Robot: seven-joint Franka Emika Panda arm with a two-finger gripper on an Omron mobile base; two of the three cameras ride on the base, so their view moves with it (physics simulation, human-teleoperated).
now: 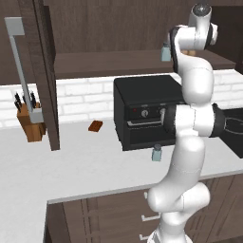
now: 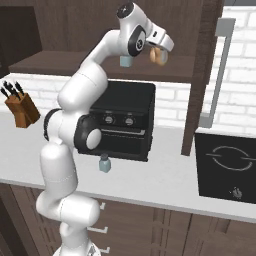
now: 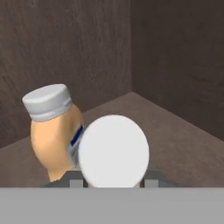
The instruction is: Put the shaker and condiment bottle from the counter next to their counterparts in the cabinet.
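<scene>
While the gripper pinches the bottle over the cabinet shelf, just beside its twin bottle, lower it straight and upright; tilting risks toppling the twin. Shaker waits below, before the oven.

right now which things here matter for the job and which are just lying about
For the job: held amber bottle in shut gripper, matching bottle and shaker on cabinet shelf, counter shaker.

Lying about: knife block, oven, brown block, cooktop.
</scene>
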